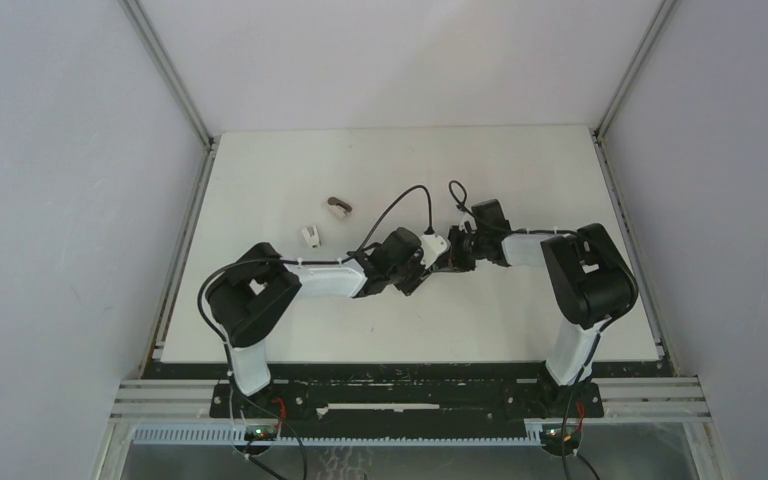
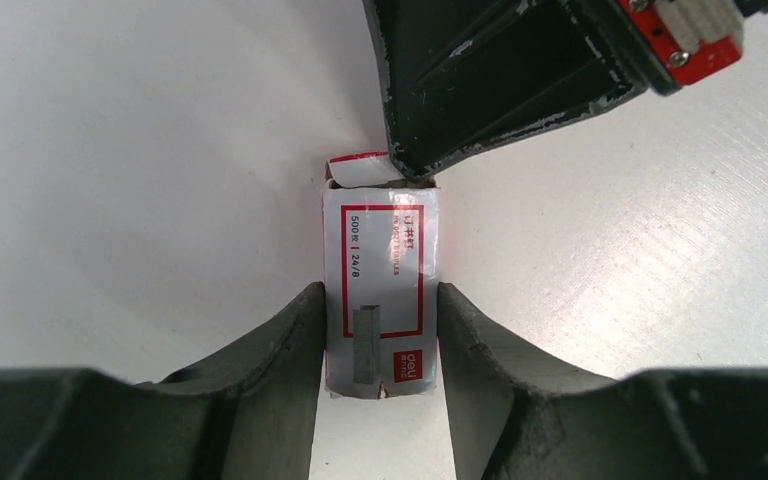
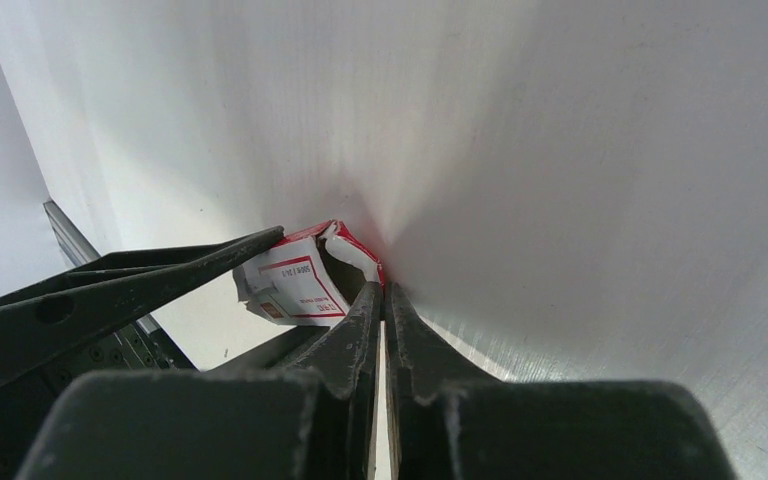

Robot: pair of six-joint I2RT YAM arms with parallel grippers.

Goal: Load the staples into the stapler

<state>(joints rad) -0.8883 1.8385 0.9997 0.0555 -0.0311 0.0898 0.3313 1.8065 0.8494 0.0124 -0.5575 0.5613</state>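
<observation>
**Staple box held by left tool, right tool at its flap**

Container: one box, the staples (image 2: 380,270), pink-red with a white label carrying a red frame and a small picture of a staple strip. The end flap farthest from the left wrist is bent open. The inside shows only dark, so contents cannot be read.

Location of box: mid-counter (image 1: 460,170), between the two wrists. Cannot tell if its underside rests on the counter.

Left tool (image 2: 380,300): both fingers pressed flat on the long sides of the box, near the end opposite the flap, gripping it.

Right tool (image 3: 382,290): jaws closed together, tips touching the open flap end of the box. Cannot tell if the flap is pinched.

Count: box 1, tools 2, loose small items 2.

Loose items, relative to the box, top view:
- white item (image 1: 309,235), to its left, well apart
- dark brown item (image 1: 339,207), left and farther back, near the white one
</observation>
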